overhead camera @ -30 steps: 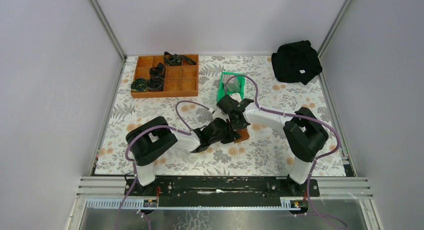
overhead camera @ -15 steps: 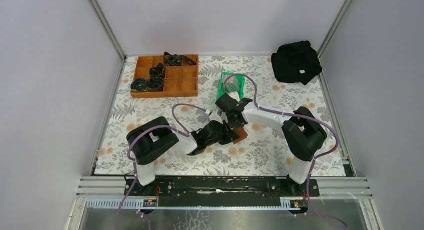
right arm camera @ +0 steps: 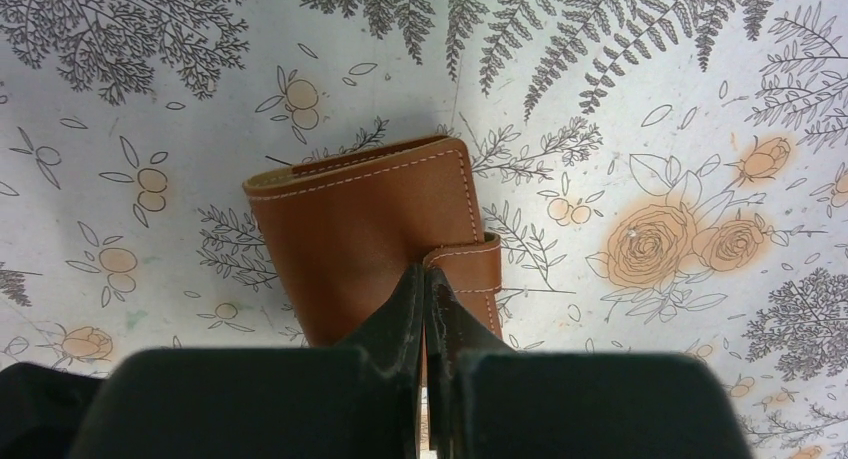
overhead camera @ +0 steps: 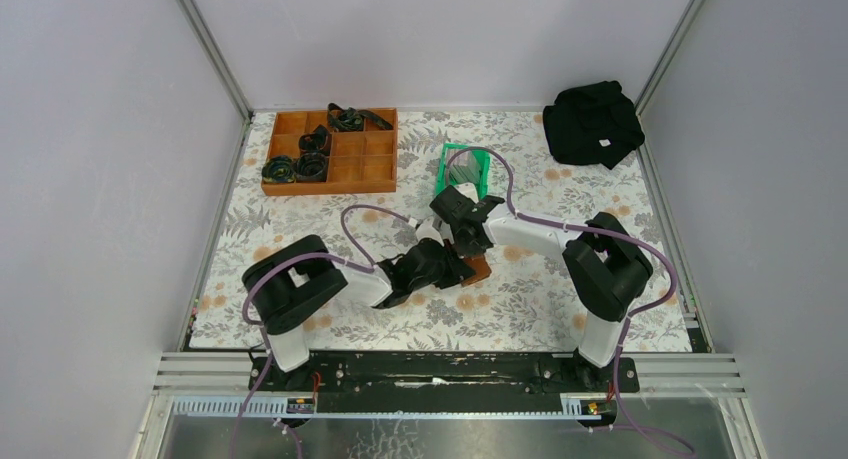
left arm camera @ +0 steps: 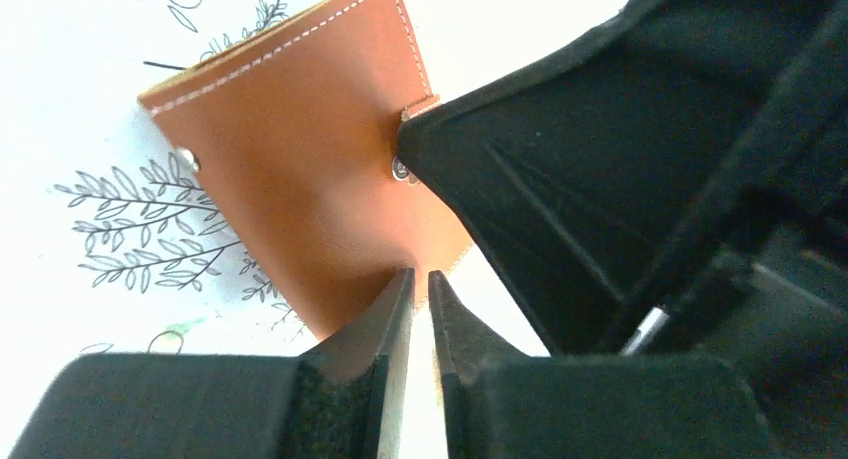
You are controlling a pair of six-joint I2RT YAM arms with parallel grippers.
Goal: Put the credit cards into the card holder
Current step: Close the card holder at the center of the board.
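The brown leather card holder [right arm camera: 360, 229] lies closed on the floral table, its snap tab [right arm camera: 475, 269] wrapped over its right edge. It also shows in the left wrist view [left arm camera: 290, 179] and the top view [overhead camera: 482, 270]. My right gripper [right arm camera: 425, 271] is shut, its tips pressed against the cover right at the end of the tab. My left gripper [left arm camera: 420, 275] is shut with a hairline gap, its tips at the holder's near edge. The two grippers meet over the holder [overhead camera: 462, 257]. The grey credit cards [overhead camera: 468, 165] stand in a green bin, apart from both grippers.
The green bin [overhead camera: 447, 176] stands just behind the right gripper. A wooden compartment tray [overhead camera: 352, 171] with black items is at the back left. A black cloth [overhead camera: 592, 122] lies at the back right. The right gripper's black finger [left arm camera: 600, 179] fills the left wrist view's right side.
The left arm's elbow has swung slightly left and both grippers have edged a little left over the card holder. The holder stays closed but has slid a little left.
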